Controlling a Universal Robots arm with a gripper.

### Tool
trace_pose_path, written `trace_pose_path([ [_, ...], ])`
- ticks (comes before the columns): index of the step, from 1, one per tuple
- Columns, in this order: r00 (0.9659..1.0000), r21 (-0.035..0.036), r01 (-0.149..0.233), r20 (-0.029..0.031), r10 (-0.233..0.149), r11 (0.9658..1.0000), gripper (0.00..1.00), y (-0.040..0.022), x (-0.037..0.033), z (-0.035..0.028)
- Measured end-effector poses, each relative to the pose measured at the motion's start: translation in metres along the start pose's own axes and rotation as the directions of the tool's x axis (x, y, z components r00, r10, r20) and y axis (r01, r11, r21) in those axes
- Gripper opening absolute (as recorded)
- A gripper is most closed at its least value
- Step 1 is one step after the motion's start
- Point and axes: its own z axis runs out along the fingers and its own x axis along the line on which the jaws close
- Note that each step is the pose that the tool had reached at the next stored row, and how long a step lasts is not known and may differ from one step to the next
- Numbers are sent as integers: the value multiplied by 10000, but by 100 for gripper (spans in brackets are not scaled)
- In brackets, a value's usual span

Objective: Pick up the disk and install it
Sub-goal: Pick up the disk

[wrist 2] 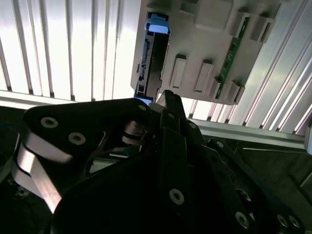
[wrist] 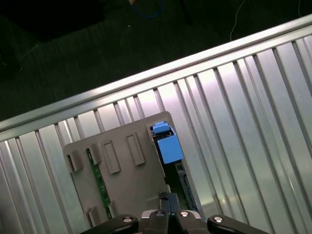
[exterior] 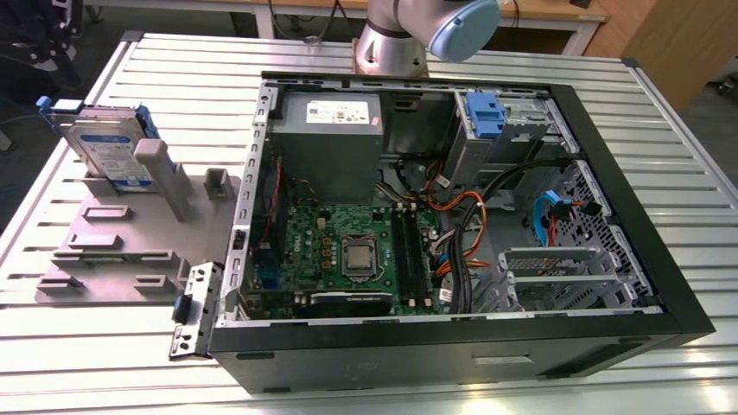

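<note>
Exterior view: silver, blue-framed disk [exterior: 106, 149] stands upright; first wrist view: hand [wrist: 167, 197] clenched, empty.

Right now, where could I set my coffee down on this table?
Bare table slats lie at the exterior view's right of the computer case, and between the table's edge and the grey fixture plate holding the disk. Inside the case is crowded.
</note>
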Motion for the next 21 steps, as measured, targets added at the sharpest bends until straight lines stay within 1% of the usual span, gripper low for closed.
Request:
trace_pose_path([
  [2, 9996, 0, 283, -5, -283, 9996, 11, 0, 0, 7],
  [8, 9995, 4, 324, 0, -324, 9995, 11, 0, 0, 11],
  [9, 9993, 7, 364, 4, -364, 9993, 11, 0, -2, 18],
  [13, 9974, -1, 717, 28, -717, 9974, 11, 1, -3, 47],
  [14, 9969, -6, 780, 46, -780, 9970, 11, 0, -2, 52],
  [15, 9965, -27, 831, 118, -831, 9965, 11, 1, -2, 54],
  [16, 9958, -60, 885, 248, -883, 9961, 11, 0, -2, 55],
  [17, 9953, -82, 910, 337, -907, 9958, 11, 0, -2, 56],
  [18, 9952, -91, 915, 371, -911, 9958, 11, 0, -3, 56],
  [20, 9951, -90, 915, 375, -911, 9958, 11, 0, -3, 60],
  [21, 9951, -89, 914, 376, -910, 9958, 11, 2, -2, 72],
])
